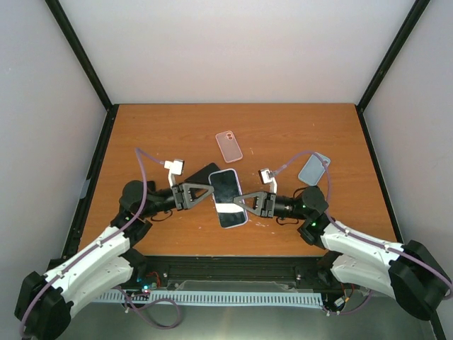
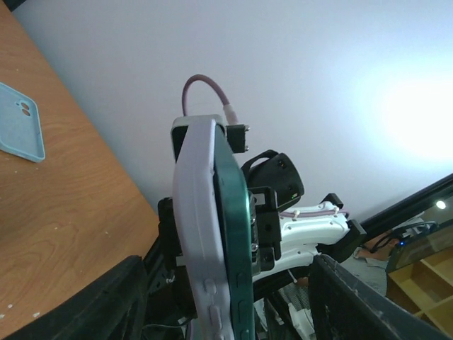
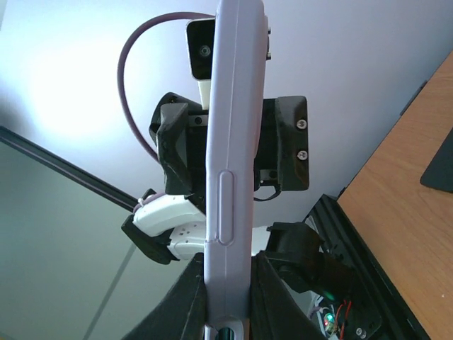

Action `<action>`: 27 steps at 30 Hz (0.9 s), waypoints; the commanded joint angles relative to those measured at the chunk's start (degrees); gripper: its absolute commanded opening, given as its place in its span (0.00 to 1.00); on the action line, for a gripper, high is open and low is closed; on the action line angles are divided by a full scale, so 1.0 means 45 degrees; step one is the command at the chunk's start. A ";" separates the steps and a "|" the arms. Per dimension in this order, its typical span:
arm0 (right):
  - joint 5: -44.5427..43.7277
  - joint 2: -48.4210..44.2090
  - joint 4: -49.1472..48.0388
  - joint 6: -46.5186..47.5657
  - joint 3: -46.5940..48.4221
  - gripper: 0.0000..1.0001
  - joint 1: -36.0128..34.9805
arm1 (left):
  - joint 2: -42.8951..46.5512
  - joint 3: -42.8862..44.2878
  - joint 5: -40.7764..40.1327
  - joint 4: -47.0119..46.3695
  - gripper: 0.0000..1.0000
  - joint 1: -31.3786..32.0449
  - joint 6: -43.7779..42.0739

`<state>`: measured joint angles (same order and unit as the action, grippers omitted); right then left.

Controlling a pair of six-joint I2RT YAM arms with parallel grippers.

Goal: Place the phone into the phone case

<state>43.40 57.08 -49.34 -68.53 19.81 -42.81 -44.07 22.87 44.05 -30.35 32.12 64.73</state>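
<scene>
Phone (image 1: 226,188), dark screen facing up, sits in a lavender phone case (image 1: 233,224) held over the middle of a wooden table (image 1: 163,134). Two robot arms meet it from either side.

The right gripper (image 1: 239,202) is pinched narrowly on the case near the middle of its right long side. Its wrist camera shows both fingers pressed against the case. The left gripper (image 1: 211,190) reaches in from the opposite side with its jaws wide. One finger stands on each side of the phone and case with a gap showing, so it appears to grip nothing.

Seen edge-on from the left wrist, the phone's dark green edge lies beside the case's wall rather than sunk behind it. I judge it only partly seated. The far corners are hidden.

The main risk is that one narrow pinch carries everything. If the left fingers close or push off-centre, the case could twist in that pinch or slip out. A push on one corner alone could lever the phone out of the soft rim instead of snapping it in.

A pink case (image 1: 228,146), a blue case (image 1: 313,168) and a dark flat thing (image 1: 202,174) also lie on the table, so a dropped phone could land on one of them.
</scene>
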 commanded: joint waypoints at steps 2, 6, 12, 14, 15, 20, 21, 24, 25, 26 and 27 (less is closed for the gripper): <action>0.0272 0.0285 -0.2368 -0.0727 -0.0197 0.12 -0.0077 | -0.0164 -0.0151 0.0102 -0.1721 0.55 -0.0073 0.0745; 0.0287 0.0331 -0.2367 -0.0717 -0.0347 0.12 -0.0077 | -0.0080 -0.0420 -0.0161 -0.2102 0.39 -0.0067 0.1069; 0.0247 0.0328 -0.2063 -0.0590 -0.0342 0.17 -0.0077 | -0.0190 -0.0309 -0.0385 -0.1492 0.10 -0.0067 0.1045; 0.0127 0.0284 -0.1836 -0.0535 -0.0349 0.22 -0.0077 | -0.0268 -0.0176 -0.0478 -0.0947 0.01 -0.0067 0.0881; 0.0064 0.0275 -0.1687 -0.0484 -0.0341 0.24 -0.0080 | -0.0265 -0.0148 -0.0505 -0.0792 0.00 -0.0067 0.0822; -0.0317 0.0087 -0.0697 -0.0189 -0.0265 0.27 -0.0076 | -0.0262 0.0079 -0.0634 0.0127 0.01 -0.0067 0.0588; -0.0385 0.0057 -0.0588 -0.0167 -0.0255 0.25 -0.0077 | -0.0244 0.0101 -0.0645 0.0344 0.01 -0.0067 0.0561; -0.0516 -0.0042 -0.0194 -0.0017 -0.0167 0.18 -0.0077 | -0.0178 0.0226 -0.0673 0.0762 0.04 -0.0068 0.0389; -0.0522 -0.0081 0.0007 0.0091 -0.0101 0.17 -0.0077 | -0.0129 0.0229 -0.0679 0.0825 0.09 -0.0067 0.0382; -0.0530 -0.0125 0.0264 0.0227 -0.0013 0.17 -0.0077 | -0.0067 0.0229 -0.0689 0.0853 0.18 -0.0067 0.0367; -0.0514 -0.0143 0.0474 0.0363 0.0035 0.16 -0.0077 | -0.0010 0.0230 -0.0715 0.0890 0.25 -0.0067 0.0345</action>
<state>41.89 58.30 -48.38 -69.43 18.24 -42.85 -45.36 21.21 41.54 -28.18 32.12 68.20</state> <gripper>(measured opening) 0.172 0.157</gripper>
